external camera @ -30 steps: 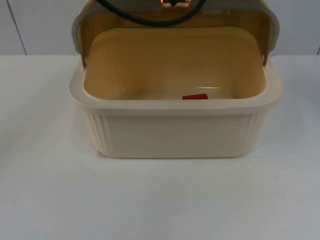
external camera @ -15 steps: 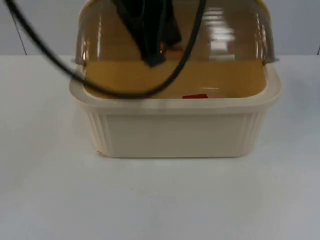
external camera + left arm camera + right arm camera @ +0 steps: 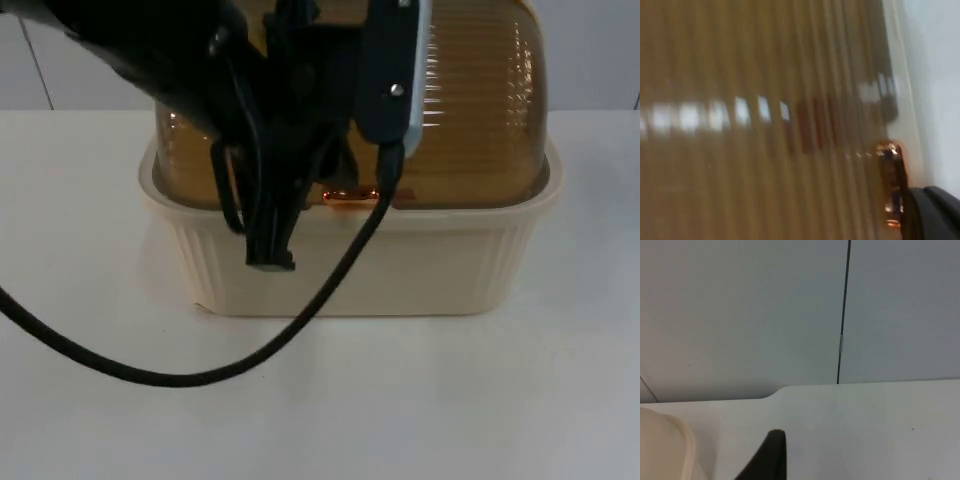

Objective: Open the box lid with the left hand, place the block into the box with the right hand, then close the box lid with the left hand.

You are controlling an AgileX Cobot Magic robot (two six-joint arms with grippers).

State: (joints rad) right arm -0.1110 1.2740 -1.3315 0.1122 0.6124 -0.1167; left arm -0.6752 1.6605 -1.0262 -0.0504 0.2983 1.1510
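Observation:
A cream box point(image 3: 350, 265) stands mid-table with its amber ribbed lid point(image 3: 470, 120) lowered onto the rim. My left gripper point(image 3: 305, 215) hangs over the lid's front edge, right beside the copper lid handle point(image 3: 350, 197). In the left wrist view the handle point(image 3: 891, 185) is close to the gripper, and the red block point(image 3: 812, 125) shows dimly through the lid point(image 3: 740, 150), inside the box. My right gripper point(image 3: 767, 457) waits off to the side above the bare table, with a cream corner of the box point(image 3: 662, 450) beside it.
White table top point(image 3: 520, 400) spreads in front of and beside the box. The grey partition wall point(image 3: 790, 315) with a dark seam rises behind the table.
The lid has swung from open down onto the box, covering the red block. The left arm has come forward and down with it, over the box's front.

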